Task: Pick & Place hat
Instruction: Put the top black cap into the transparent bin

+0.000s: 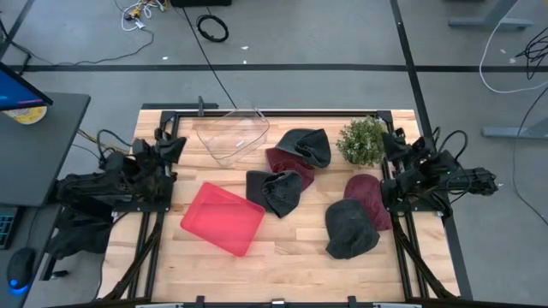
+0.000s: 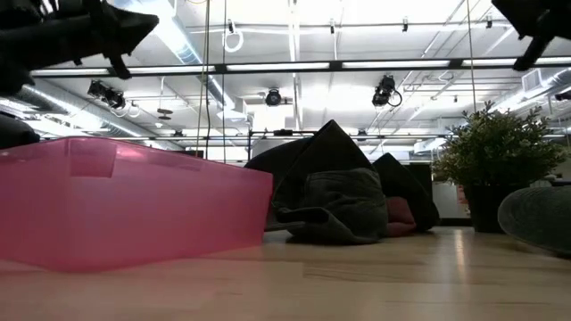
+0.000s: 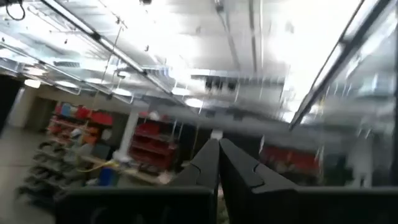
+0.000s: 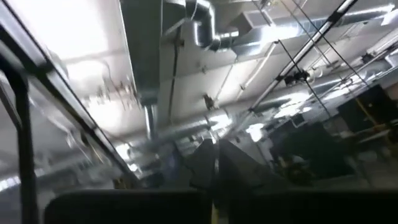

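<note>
Item: wooden worktop [image 1: 282, 257], slatted, with dark rails along both sides; contents listed from the near edge back

1. Pink bin [image 1: 223, 218], shallow and rectangular, set askew at the near left. In the low view [image 2: 125, 209] it fills the left foreground.

2. Dark grey hat [image 1: 351, 229], near right, lying flat on the wood and touching the maroon hat behind it. Its rounded edge shows at the right margin of the low view [image 2: 540, 218].

3. Maroon hat [image 1: 368, 198], right side, just beside the right arm's base.

4. Crumpled dark hat [image 1: 276, 190], centre, immediately right of the pink bin's far corner. The low view [image 2: 335, 201] shows it as a slumped heap.

5. Second maroon hat [image 1: 278, 161], mid-table, partly under its neighbours.

6. Another dark hat [image 1: 308, 147], farther back at centre, overlapping the maroon one.

7. Small green potted plant [image 1: 362, 141], far right, upright; in the low view [image 2: 495, 160] it stands in a dark pot.

8. Clear plastic bin [image 1: 231, 137], far left of centre.

Left gripper [image 3: 219, 163]: folded back over the table's left rail, off the wood, camera aimed at the ceiling; fingers pressed together, nothing between them.

Right gripper [image 4: 216, 158]: parked likewise at the right rail, fingers clenched and grasping nothing
</note>
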`<control>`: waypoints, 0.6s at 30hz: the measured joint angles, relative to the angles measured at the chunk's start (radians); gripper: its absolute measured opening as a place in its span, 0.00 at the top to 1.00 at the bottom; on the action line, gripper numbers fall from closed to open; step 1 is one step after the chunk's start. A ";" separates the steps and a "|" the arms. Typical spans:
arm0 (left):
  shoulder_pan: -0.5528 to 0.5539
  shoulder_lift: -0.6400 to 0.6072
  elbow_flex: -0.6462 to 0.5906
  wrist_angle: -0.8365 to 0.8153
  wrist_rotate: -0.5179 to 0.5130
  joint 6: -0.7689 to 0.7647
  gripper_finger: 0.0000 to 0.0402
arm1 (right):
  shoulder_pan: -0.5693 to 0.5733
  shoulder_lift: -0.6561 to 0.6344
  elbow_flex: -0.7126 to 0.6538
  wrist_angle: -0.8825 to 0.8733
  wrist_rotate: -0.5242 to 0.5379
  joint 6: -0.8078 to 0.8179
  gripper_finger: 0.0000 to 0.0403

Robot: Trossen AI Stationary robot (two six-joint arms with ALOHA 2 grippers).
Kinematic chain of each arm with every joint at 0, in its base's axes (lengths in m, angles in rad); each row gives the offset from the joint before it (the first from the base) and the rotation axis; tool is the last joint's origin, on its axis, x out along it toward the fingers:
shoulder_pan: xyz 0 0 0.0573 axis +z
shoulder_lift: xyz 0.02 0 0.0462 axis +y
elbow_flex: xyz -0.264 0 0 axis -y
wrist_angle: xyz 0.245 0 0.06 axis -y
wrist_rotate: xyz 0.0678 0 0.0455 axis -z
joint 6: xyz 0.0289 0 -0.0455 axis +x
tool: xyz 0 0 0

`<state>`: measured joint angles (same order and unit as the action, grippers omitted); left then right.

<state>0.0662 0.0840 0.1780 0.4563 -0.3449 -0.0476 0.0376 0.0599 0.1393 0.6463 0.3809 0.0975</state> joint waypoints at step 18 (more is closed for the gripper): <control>0.000 0.617 0.716 -0.100 -0.366 0.313 0.96 | -0.002 0.467 0.863 -0.845 0.093 -0.126 0.72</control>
<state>0.0658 0.7012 0.8935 0.3559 -0.7104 0.2657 0.0360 0.5269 1.0026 -0.1991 0.4743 -0.0281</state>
